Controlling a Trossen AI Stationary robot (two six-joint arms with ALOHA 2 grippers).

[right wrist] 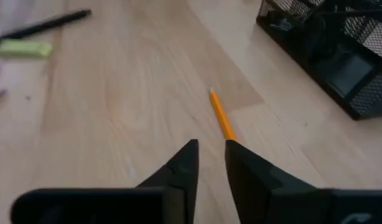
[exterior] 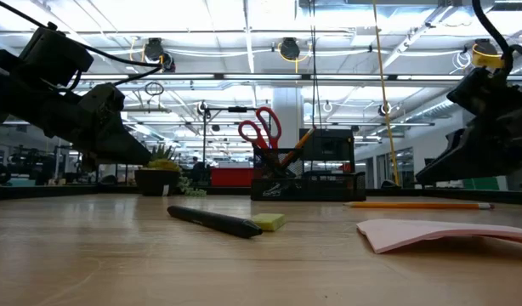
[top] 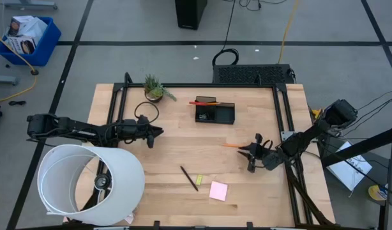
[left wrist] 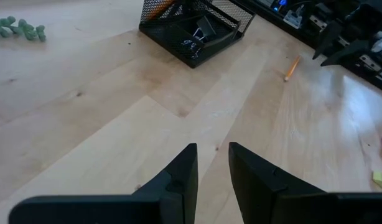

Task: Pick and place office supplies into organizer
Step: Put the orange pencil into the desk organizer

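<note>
Right gripper [top: 251,153] at orange pencil [top: 232,145], below the organizer [top: 215,112].

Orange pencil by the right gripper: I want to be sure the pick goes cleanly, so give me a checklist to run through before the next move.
1. Orange pencil lies flat on the table, free of other items: ok.
2. Right gripper lined up over the pencil's near end, narrow gap between its fingers: ok.
3. Pencil actually gripped: not ok, it lies on the wood.
4. Organizer upright, with room left beside the red-handled scissors: ok.
5. Left gripper out of the way, over bare wood on the far side, holding nothing: ok.
6. Black pen, yellow-green piece and pink sticky-note pad clear of the route to the organizer: ok.
</note>
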